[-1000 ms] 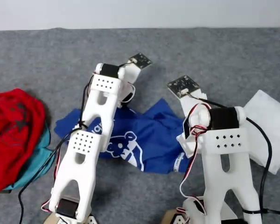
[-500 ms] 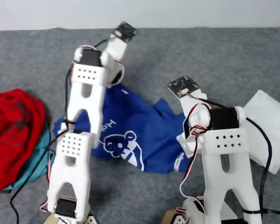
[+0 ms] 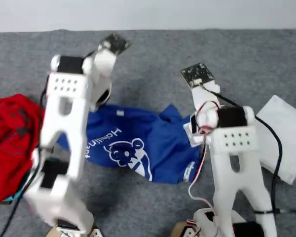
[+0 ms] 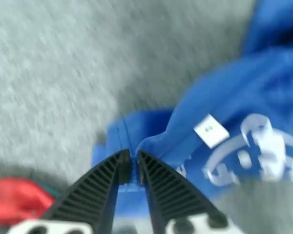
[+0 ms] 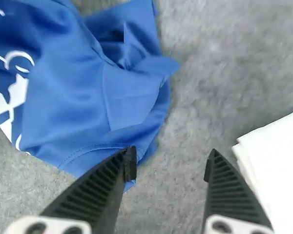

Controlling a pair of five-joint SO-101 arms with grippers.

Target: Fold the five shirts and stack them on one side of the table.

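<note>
Blue shirt (image 3: 138, 143) lay crumpled, its edge pinched in the clenched left gripper (image 4: 132, 157); right gripper (image 5: 171, 156) hung released just over the opposite edge. Judged best pulled flat, slowly, avoiding bunching.

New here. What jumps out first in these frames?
A blue shirt with a white cartoon print sprawls mid-table, its edge pinched in the left gripper. A red shirt is heaped at the high view's left edge. The right gripper hangs open between the blue shirt and a folded white cloth.
</note>
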